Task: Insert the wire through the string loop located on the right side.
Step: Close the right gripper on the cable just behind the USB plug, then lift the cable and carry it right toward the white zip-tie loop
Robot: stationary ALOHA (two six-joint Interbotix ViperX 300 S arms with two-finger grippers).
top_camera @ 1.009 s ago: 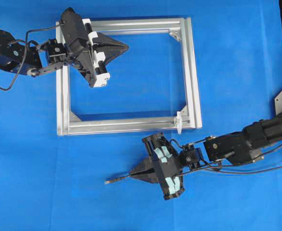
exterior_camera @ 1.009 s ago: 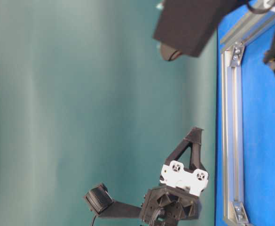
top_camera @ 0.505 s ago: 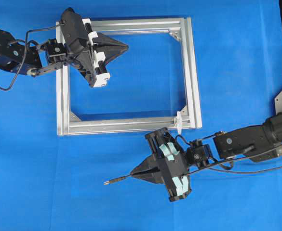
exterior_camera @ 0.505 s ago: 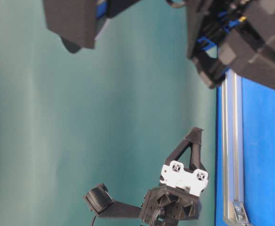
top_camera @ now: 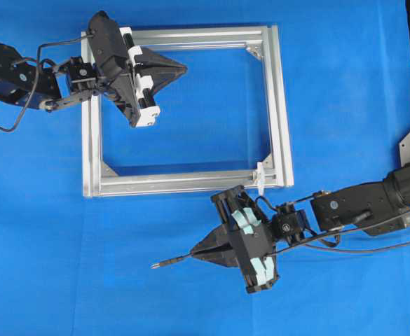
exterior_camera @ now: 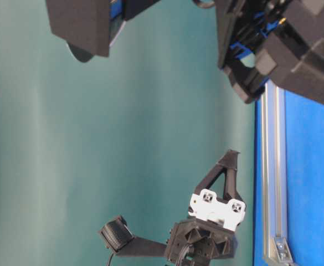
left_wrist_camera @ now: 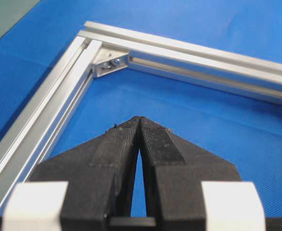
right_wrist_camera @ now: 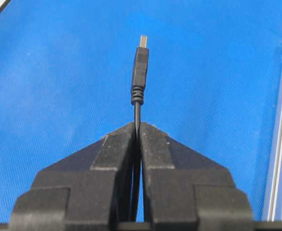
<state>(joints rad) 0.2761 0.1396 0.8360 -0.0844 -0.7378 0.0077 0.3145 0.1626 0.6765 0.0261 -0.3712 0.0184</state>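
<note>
The right gripper [top_camera: 194,254] is pinching the wire [right_wrist_camera: 140,72] below the aluminium frame's [top_camera: 280,105] lower-right corner, while the left gripper [top_camera: 183,68] is hovering, jaws closed and empty.

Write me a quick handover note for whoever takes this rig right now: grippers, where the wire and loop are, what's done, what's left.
Left gripper: shut, empty, above the aluminium frame near its top-left corner.
Right gripper: shut on the wire, plug tip sticking out ahead, below the frame.
String loop: upright at the frame's lower-right corner, nothing through it.
Done: wire picked up.
Left: aim the plug at the loop and thread it.
</note>
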